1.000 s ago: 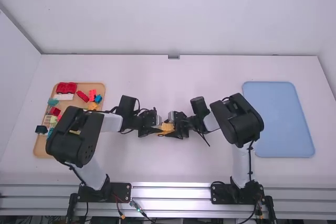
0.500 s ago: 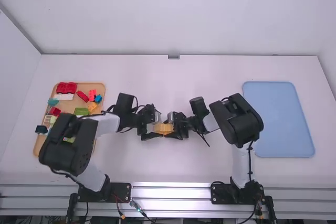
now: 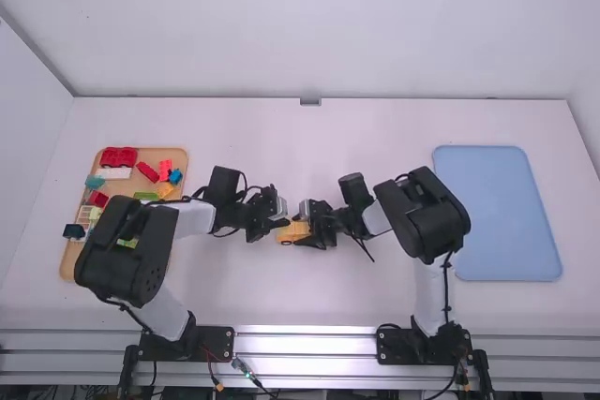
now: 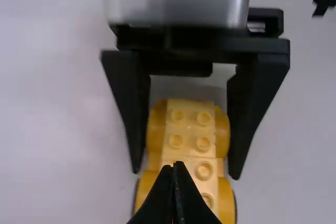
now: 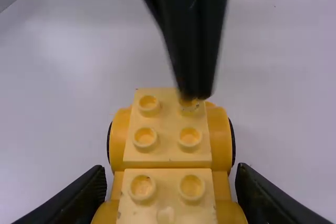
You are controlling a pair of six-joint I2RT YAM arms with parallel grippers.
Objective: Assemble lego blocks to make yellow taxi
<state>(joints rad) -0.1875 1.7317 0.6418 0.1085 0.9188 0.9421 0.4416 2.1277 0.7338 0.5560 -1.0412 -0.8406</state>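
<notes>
Right gripper: the right gripper [image 3: 307,229] is closed on the base [image 5: 167,153]; one of its fingers is placed on each side, at the nearer wheels.
Left gripper: the left gripper [image 3: 284,222] is closed with nothing held in it, and its joined tips are pointed down at the far end of the base; whether the studs are touched by them cannot be told.
Base: it is yellow, with wheels and studs on top, and it is held upright between the two grippers, at the middle of the table [image 3: 394,138].
Brown tray: the brown tray [image 3: 67,267] is placed on the left side of the table, and one part of it is covered by the left arm [image 3: 131,241].
Tray, far end: a big red block [image 3: 118,157] is seen in the corner, with a white block [image 3: 114,173] just beside it, and a teal block [image 3: 94,182] near the left rim.
Tray, right part: a red block [image 3: 147,171], a blue block [image 3: 175,176] and an orange block [image 3: 165,190] are kept there, with a green block [image 3: 145,196] near the arm.
Tray, left rim: a dark block [image 3: 73,230] is seen; if it is fully inside, it cannot be told.
Blue tray: the blue tray [image 3: 497,213] is laid flat at the right side, well apart from the base.
</notes>
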